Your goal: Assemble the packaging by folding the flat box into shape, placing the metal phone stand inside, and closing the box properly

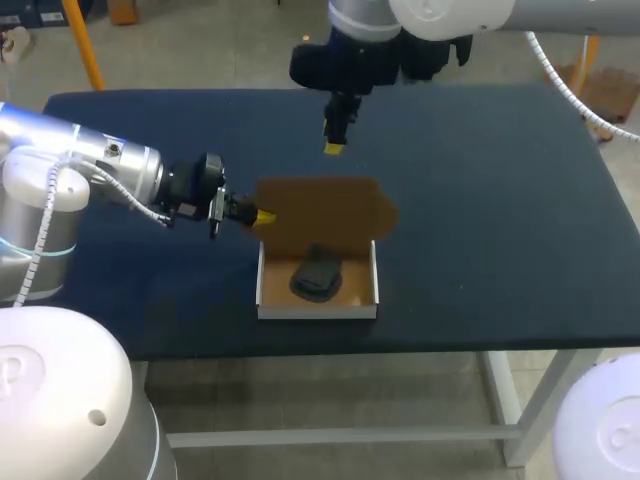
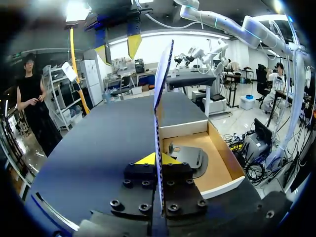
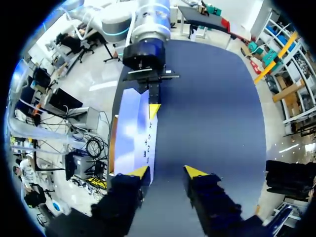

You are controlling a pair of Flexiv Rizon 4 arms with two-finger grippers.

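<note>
A cardboard box (image 1: 318,305) with white walls sits on the dark table, and the dark metal phone stand (image 1: 318,276) lies inside it. Its brown lid (image 1: 322,212) stands upright at the back. My left gripper (image 1: 257,216) is shut on the lid's left edge; in the left wrist view the lid (image 2: 163,74) runs edge-on between the yellow tips (image 2: 157,159), with the stand (image 2: 190,159) beside them. My right gripper (image 1: 335,146) hangs above and behind the lid. In its own view its fingers (image 3: 168,172) stand apart with nothing between them, over the lid's top edge (image 3: 136,133).
The dark blue table (image 1: 500,200) stretches wide to the right of the box and behind it. Its front edge (image 1: 400,345) runs close to the box's front wall. My left arm (image 1: 90,165) lies low over the table's left side.
</note>
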